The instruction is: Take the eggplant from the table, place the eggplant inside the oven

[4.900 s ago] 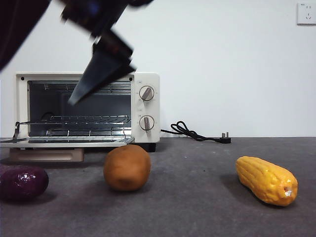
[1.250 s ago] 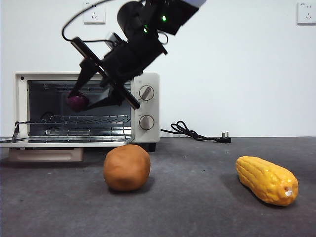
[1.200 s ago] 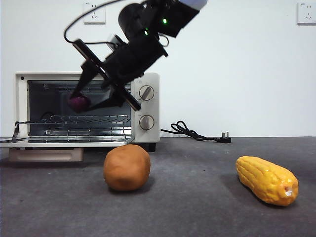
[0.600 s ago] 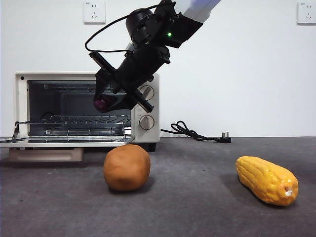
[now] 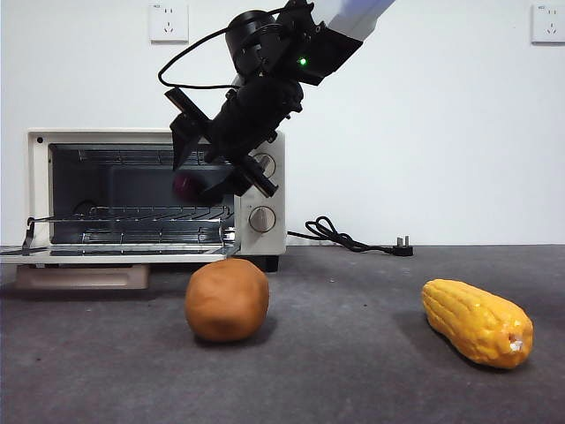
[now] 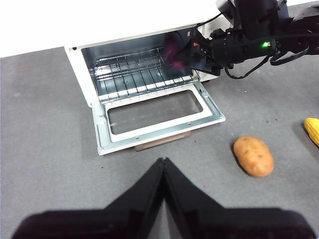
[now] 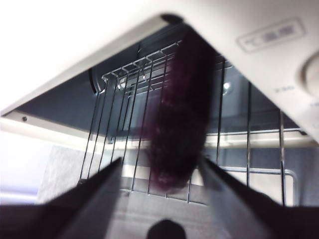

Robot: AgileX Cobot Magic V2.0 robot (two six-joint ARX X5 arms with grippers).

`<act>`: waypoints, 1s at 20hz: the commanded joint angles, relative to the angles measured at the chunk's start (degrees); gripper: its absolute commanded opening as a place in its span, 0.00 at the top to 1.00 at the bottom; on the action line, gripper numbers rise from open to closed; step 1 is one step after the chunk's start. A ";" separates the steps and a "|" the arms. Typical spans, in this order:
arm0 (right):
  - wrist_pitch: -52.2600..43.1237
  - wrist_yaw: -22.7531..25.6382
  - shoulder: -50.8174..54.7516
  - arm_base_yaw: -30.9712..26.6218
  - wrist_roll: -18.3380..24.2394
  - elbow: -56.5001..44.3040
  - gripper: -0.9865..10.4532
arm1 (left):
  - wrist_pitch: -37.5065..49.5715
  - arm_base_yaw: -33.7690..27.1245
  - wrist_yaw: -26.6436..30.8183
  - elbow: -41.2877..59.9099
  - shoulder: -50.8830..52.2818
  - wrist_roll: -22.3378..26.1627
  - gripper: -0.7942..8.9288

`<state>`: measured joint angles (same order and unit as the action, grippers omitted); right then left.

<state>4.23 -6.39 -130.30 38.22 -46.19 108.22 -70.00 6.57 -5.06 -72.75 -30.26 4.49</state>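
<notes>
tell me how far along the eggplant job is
Done: the eggplant is off the table and the oven door is open. In hand: the right gripper is at the oven mouth, jaws apart, with the eggplant blurred between them, apparently dropping. Left: it is not yet resting on the rack. The left gripper waits, shut.

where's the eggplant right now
The eggplant is in the air at the open mouth of the oven, just above its wire rack, between the spread jaws of the right gripper; it looks motion-blurred.
</notes>
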 commanded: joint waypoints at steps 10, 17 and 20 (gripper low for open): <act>0.15 0.85 -1.77 0.76 -0.26 0.22 0.61 | -0.68 1.42 0.17 0.35 0.20 0.59 0.92; 3.74 0.83 3.23 0.76 6.40 0.31 0.61 | -0.63 1.42 0.17 0.35 0.20 0.59 0.92; 4.87 -1.09 6.19 0.76 7.98 0.31 0.61 | -0.63 1.42 0.17 0.35 0.20 0.59 0.92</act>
<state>9.08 -7.42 -123.74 38.85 -39.51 108.38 -70.87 7.73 -5.06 -72.75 -30.26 4.51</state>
